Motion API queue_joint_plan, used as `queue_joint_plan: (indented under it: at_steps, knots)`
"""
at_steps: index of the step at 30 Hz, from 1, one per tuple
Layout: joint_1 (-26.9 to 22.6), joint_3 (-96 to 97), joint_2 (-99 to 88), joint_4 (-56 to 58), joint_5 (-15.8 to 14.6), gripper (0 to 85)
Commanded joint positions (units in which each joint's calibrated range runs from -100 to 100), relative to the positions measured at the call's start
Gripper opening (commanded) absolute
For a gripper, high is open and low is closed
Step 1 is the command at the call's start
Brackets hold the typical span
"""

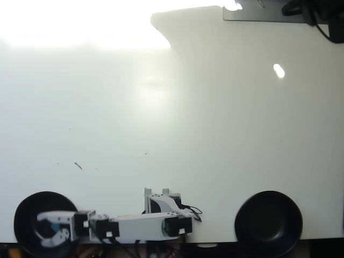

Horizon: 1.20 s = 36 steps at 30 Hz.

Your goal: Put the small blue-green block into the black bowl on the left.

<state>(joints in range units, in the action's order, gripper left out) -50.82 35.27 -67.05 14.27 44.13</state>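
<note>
The small blue-green block (55, 228), a tiny teal foam-like cube, shows only as a faint speck of colour between the two white jaws of the gripper (45, 229), over the inside of the round glossy black bowl (27, 212) at the seven o'clock corner of the overhead view. The speck is too small and washed out to tell whether the jaws pinch it or whether it lies loose on the bowl's floor beneath them. The jaws stand apart, one curving along the upper side and one along the lower side, with dark bowl visible in the gap, so the gripper reads as spread open over the bowl. The white arm (140, 227) with black motor blocks stretches from its base (161, 201) at about six o'clock out toward nine o'clock, lying low along the near edge of the white table (172, 118). A second look-alike black bowl (269, 220) sits at about five o'clock, well apart from the arm. The tabletop is glossy and strongly overexposed toward eleven o'clock, with a small bright reflection (278, 70) toward two o'clock and a few faint dark marks (78, 166) toward eight o'clock. A tangle of black cables (317, 13) sits at the one o'clock corner
</note>
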Motion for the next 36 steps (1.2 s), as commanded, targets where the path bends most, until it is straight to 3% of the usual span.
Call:
queue_joint_plan:
  at_steps: [1, 7, 11, 20, 31, 36]
  knots:
    - [2.5, -1.1, -4.4, -2.6, -1.1, 37.9]
    - [8.6, 0.7, -9.1, -2.6, -5.9, 38.0]
    - [12.6, 3.6, -13.4, -2.4, -12.6, 38.2]
    - [25.0, 9.0, -19.7, 0.7, -23.7, 38.2]
    - [36.7, 21.7, -27.3, -0.2, -28.1, 38.0]
    - [40.0, 28.2, -30.4, 0.8, -32.5, 37.9]
